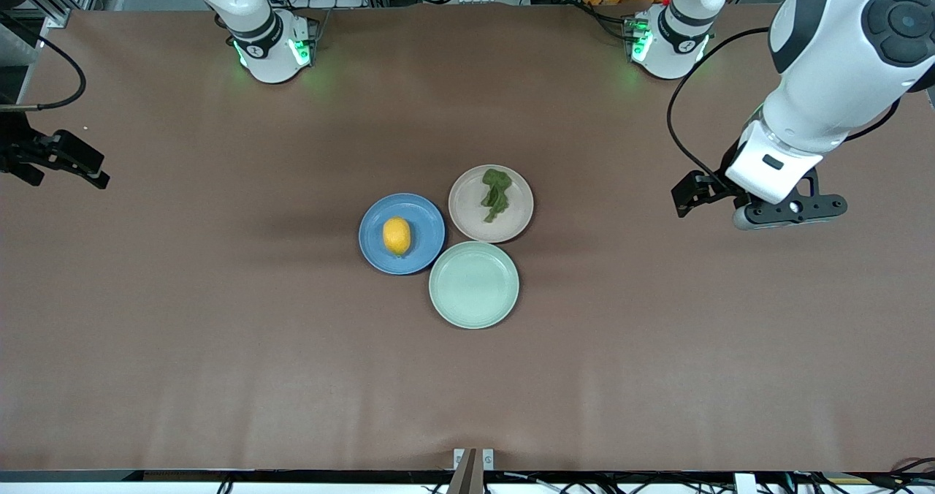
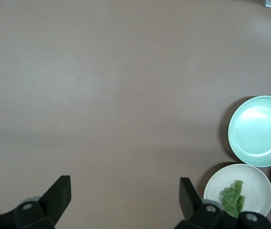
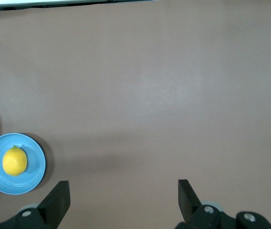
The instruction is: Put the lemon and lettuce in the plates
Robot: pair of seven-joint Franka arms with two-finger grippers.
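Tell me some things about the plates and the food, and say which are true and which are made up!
1. The lemon lies on the blue plate. True.
2. The lettuce lies on the mint-green plate. False: it lies on the beige plate; the green one holds nothing.
3. The left gripper holds the lemon. False: it is open, over bare table.
4. The right gripper is open. True.
5. The green plate is nearest the front camera. True.

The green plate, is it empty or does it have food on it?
Empty. The mint-green plate shows only its bare inside, nothing lying on it.
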